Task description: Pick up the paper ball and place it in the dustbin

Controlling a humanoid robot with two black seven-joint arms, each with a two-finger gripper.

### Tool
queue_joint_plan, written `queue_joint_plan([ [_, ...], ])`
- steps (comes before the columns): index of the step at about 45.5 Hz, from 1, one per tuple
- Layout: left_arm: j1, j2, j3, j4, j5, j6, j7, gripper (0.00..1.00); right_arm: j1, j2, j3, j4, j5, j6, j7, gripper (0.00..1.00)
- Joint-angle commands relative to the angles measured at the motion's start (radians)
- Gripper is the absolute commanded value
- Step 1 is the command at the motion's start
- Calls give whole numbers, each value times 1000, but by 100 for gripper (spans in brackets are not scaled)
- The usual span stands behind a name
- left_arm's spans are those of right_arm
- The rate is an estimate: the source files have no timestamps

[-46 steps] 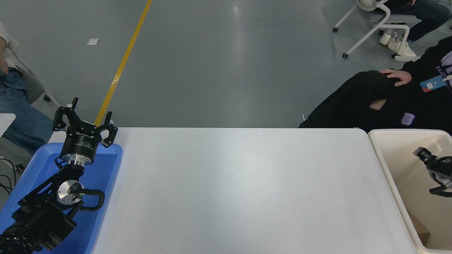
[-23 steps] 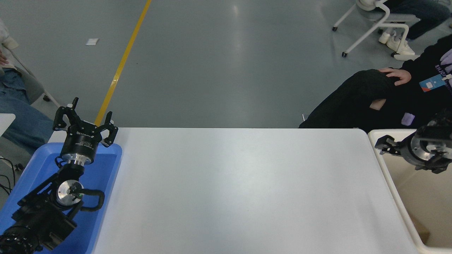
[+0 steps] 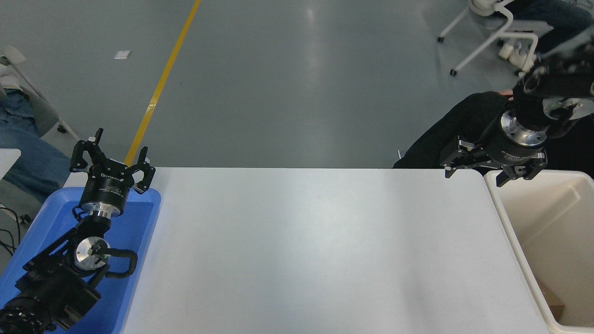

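We see the right gripper (image 3: 493,168) up in the air over the table's (image 3: 315,250) far right corner, just beside the dustbin's (image 3: 510,227) far-left rim, fingers spread wide w/ nothing between them. Dustbin sits off the table's right edge; a tan-brown bit (image 3: 552,304) shows at its bottom near corner, prob. the paper ball, but we can't tell for sure. Left gripper (image 3: 112,155) is parked at lower left over the blue tray (image 3: 139,232), fingers spread, holding nothing. A person in black (image 3: 468,125) sits behind the table's far right corner.
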Motion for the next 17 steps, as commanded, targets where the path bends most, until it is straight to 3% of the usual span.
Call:
queue_joint_plan([
  [1, 0, 0, 0, -1, 0, 0, 1, 99, 67, 38, 18, 8, 36, 26, 1, 100],
  [17, -2, 0, 0, -1, 0, 0, 1, 99, 148, 24, 12, 8, 56, 26, 1, 100],
])
